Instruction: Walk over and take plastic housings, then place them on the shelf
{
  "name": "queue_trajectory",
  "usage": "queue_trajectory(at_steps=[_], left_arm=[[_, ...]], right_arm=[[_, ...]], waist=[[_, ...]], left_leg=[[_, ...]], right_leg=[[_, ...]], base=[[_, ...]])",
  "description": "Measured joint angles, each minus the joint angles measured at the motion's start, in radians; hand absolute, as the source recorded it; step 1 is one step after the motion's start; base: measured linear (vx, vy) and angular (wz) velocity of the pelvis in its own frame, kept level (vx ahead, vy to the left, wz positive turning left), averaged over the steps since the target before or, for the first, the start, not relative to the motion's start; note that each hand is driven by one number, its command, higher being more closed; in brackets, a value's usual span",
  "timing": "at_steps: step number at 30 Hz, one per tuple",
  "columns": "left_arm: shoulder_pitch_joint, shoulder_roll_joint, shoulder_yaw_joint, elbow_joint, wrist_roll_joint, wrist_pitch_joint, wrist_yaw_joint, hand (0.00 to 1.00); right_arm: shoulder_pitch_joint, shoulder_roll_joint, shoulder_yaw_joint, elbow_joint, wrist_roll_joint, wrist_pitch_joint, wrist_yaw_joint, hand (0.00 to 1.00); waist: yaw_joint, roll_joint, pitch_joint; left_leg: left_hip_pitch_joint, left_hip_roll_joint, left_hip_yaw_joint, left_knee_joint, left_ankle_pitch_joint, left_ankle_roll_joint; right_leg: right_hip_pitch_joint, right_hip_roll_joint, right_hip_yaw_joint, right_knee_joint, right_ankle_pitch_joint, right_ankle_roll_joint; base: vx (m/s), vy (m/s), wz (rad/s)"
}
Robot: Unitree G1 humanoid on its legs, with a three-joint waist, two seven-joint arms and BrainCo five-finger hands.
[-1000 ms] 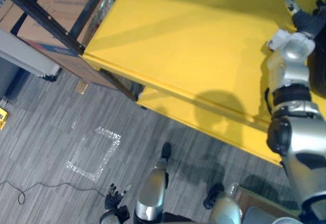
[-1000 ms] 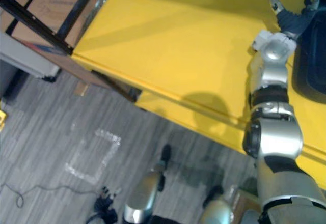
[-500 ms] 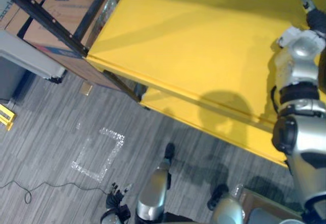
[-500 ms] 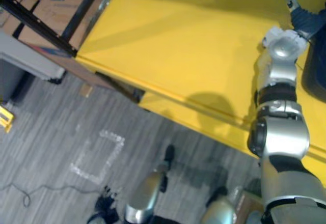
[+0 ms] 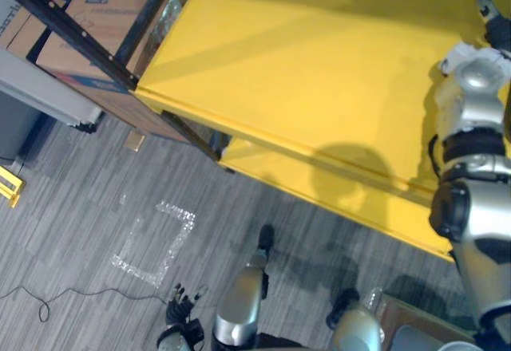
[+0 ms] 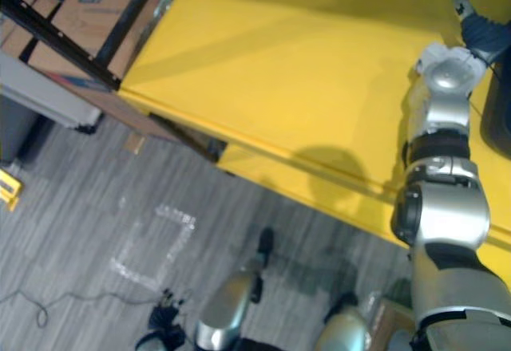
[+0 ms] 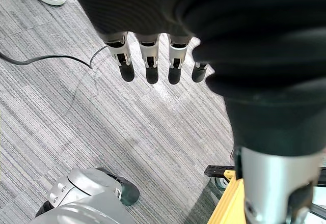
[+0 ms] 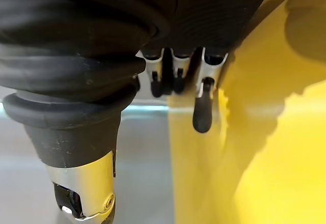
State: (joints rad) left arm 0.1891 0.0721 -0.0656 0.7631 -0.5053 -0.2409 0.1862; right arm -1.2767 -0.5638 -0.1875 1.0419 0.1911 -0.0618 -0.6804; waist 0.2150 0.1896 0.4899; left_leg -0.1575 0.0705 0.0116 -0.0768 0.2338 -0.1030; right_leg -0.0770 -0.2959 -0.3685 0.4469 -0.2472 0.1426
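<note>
Storeroom or warehouse-type workspace: yellow shelf boards (image 5: 319, 72) on black steel rack posts (image 5: 72, 36), stacked cardboard boxes (image 5: 104, 24), grey carpet floor (image 5: 72, 199), taped square marker (image 5: 174, 211).

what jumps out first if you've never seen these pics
The broad yellow shelf board across the upper middle and right of the head views stands out most. The right robot hand reaches over its far right end, beside a dark object cut off by the picture's edge. The left robot hand hangs open over the grey carpet, near a taped square on the floor.
</note>
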Motion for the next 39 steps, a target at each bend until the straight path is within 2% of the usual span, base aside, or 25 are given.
queue_trajectory(at_steps=[6, 8, 11, 13, 15, 18, 21, 24, 28, 29, 31, 33, 35, 36, 39], left_arm=[[0.000, 0.000, -0.001, 0.000, 0.000, 0.000, -0.006, 0.00], [0.000, 0.000, -0.001, 0.002, 0.000, -0.001, -0.008, 0.00], [0.000, 0.000, -0.003, 0.003, 0.004, -0.010, -0.015, 0.00], [0.000, 0.000, -0.003, 0.003, 0.011, -0.013, -0.015, 0.00], [0.000, 0.000, -0.003, 0.003, 0.050, -0.020, -0.013, 0.00], [0.000, 0.000, 0.001, 0.003, 0.062, -0.034, -0.006, 0.00], [-0.001, 0.001, 0.012, -0.005, 0.095, -0.053, 0.010, 0.00], [0.000, 0.000, 0.035, 0.000, 0.132, -0.060, 0.035, 0.00], [0.020, 0.000, 0.097, 0.005, 0.177, -0.071, 0.066, 0.00], [0.020, 0.000, 0.105, 0.005, 0.190, -0.075, 0.072, 0.00], [0.029, 0.000, 0.138, 0.004, 0.214, -0.086, 0.078, 0.00], [0.042, -0.001, 0.167, 0.004, 0.249, -0.089, 0.083, 0.00], [0.052, -0.002, 0.204, 0.005, 0.251, -0.090, 0.083, 0.00], [0.054, -0.001, 0.231, 0.004, 0.251, -0.090, 0.086, 0.00], [0.059, 0.000, 0.297, 0.005, 0.281, -0.090, 0.098, 0.00]], right_arm=[[0.000, -0.012, 0.000, 0.001, 0.001, -0.003, 0.012, 0.00], [0.000, -0.016, 0.001, 0.005, 0.002, -0.015, 0.050, 0.00], [0.016, -0.013, 0.037, 0.008, -0.003, -0.078, 0.179, 0.00], [0.024, -0.007, 0.069, 0.003, -0.008, -0.106, 0.239, 0.00], [0.061, 0.024, 0.141, -0.038, -0.008, -0.162, 0.346, 0.00], [0.094, 0.100, 0.228, -0.160, -0.009, -0.202, 0.442, 0.00], [0.096, 0.178, 0.283, -0.304, -0.009, -0.211, 0.480, 0.00], [0.101, 0.261, 0.310, -0.466, -0.013, -0.228, 0.482, 0.00], [0.190, 0.308, 0.268, -0.701, -0.011, -0.228, 0.472, 0.00], [0.208, 0.308, 0.250, -0.740, -0.008, -0.229, 0.465, 0.00], [0.281, 0.307, 0.162, -0.874, -0.009, -0.230, 0.451, 0.00], [0.342, 0.290, 0.101, -0.950, -0.013, -0.240, 0.431, 0.00], [0.425, 0.249, 0.032, -1.027, -0.016, -0.236, 0.440, 0.00], [0.511, 0.210, -0.023, -1.075, -0.015, -0.225, 0.453, 0.00], [0.721, 0.174, -0.113, -1.121, -0.006, -0.181, 0.470, 0.00]], waist=[[-0.008, 0.004, -0.003], [-0.008, 0.009, -0.006], [-0.011, 0.014, -0.010], [-0.011, 0.014, -0.010], [-0.010, 0.014, -0.010], [-0.010, 0.014, -0.010], [-0.008, 0.013, -0.010], [-0.008, -0.019, -0.024], [-0.013, -0.115, -0.093], [-0.014, -0.127, -0.100], [-0.036, -0.170, -0.138], [-0.059, -0.193, -0.173], [-0.069, -0.210, -0.200], [-0.082, -0.221, -0.228], [-0.126, -0.235, -0.258]], left_leg=[[0.000, -0.001, 0.010, 0.000, 0.000, 0.000], [0.000, -0.001, 0.011, 0.000, 0.000, 0.000], [0.001, 0.000, 0.016, 0.000, 0.000, 0.000], [0.001, 0.004, 0.019, 0.000, 0.000, 0.000], [0.002, 0.018, 0.019, 0.000, 0.000, 0.000], [0.007, 0.028, 0.023, -0.001, 0.000, 0.000], [0.027, 0.040, 0.024, -0.002, -0.007, -0.002], [0.038, 0.053, 0.027, -0.002, -0.021, -0.001], [0.062, 0.055, 0.042, -0.004, -0.036, -0.006], [0.068, 0.055, 0.045, -0.004, -0.038, -0.007], [0.091, 0.053, 0.053, -0.010, -0.048, -0.009], [0.103, 0.054, 0.069, -0.011, -0.057, -0.008], [0.124, 0.061, 0.104, -0.012, -0.069, -0.012], [0.125, 0.066, 0.116, -0.012, -0.072, -0.013], [0.161, 0.092, 0.176, -0.013, -0.083, -0.024]], right_leg=[[-0.008, 0.001, 0.012, 0.003, 0.001, 0.002], [-0.008, 0.001, 0.013, 0.001, 0.002, 0.004], [-0.008, 0.005, 0.015, -0.007, 0.007, 0.008], [-0.006, 0.011, 0.015, -0.016, 0.013, 0.007], [0.012, 0.032, 0.013, -0.048, 0.033, 0.006], [0.034, 0.049, 0.009, -0.090, 0.054, 0.006], [0.081, 0.070, -0.003, -0.146, 0.078, 0.005], [0.116, 0.086, -0.010, -0.204, 0.103, 0.003], [0.169, 0.104, -0.009, -0.290, 0.135, 0.005], [0.179, 0.105, -0.008, -0.301, 0.139, 0.006], [0.210, 0.107, -0.003, -0.336, 0.151, 0.009], [0.219, 0.109, 0.011, -0.353, 0.158, 0.009], [0.219, 0.115, 0.045, -0.362, 0.166, 0.008], [0.217, 0.121, 0.061, -0.377, 0.174, 0.008], [0.214, 0.140, 0.124, -0.388, 0.185, -0.001]], base=[[-0.01, -0.014, -0.04], [0.00, 0.000, 0.00], [0.00, -0.017, -0.04], [0.00, -0.028, -0.05], [0.02, -0.034, -0.06], [0.01, -0.023, -0.04], [0.00, 0.000, 0.00], [0.00, -0.012, -0.03], [0.06, -0.026, -0.07], [0.06, -0.017, -0.11], [0.04, -0.017, -0.10], [0.02, -0.012, -0.20], [0.01, -0.017, -0.49], [0.02, -0.022, -0.44], [0.01, -0.031, -0.59]])
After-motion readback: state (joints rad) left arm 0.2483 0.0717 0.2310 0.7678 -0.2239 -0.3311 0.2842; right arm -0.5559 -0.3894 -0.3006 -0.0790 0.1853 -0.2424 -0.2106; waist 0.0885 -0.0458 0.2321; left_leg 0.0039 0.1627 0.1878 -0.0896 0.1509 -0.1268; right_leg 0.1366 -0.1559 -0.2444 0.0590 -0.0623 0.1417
